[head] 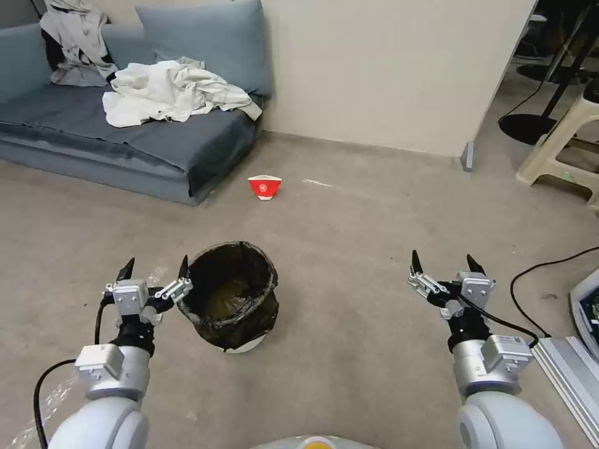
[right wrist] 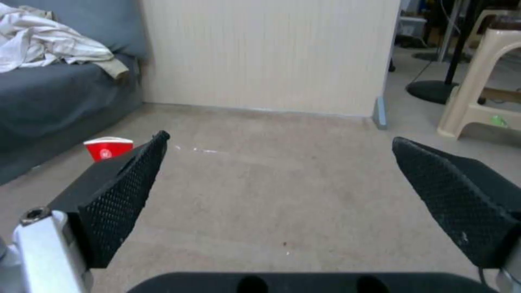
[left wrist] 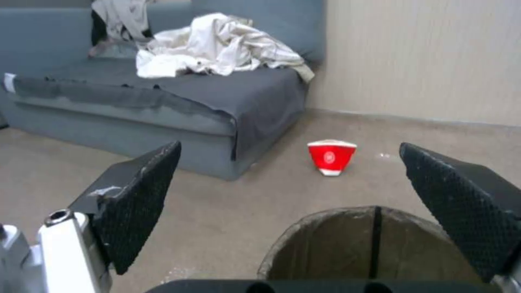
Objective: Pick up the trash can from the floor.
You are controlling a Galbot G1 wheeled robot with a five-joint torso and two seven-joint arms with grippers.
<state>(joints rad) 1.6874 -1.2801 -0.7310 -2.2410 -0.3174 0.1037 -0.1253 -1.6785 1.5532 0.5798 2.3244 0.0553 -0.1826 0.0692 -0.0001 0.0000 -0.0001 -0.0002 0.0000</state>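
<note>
Your trash can (head: 231,296) sits on the floor (head: 349,237), lower-centre of head view. Left gripper (head: 154,269) is spread wide just beside its left rim; right gripper (head: 444,264), also spread, is lower right, well apart.

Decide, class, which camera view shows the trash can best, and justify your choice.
The head view: the whole trash can shows there, with its bag-lined rim, inside and white base on the floor, beside the open left gripper. The left wrist view catches just its far rim and part of the inside wall. The right wrist view looks at bare floor.
</note>
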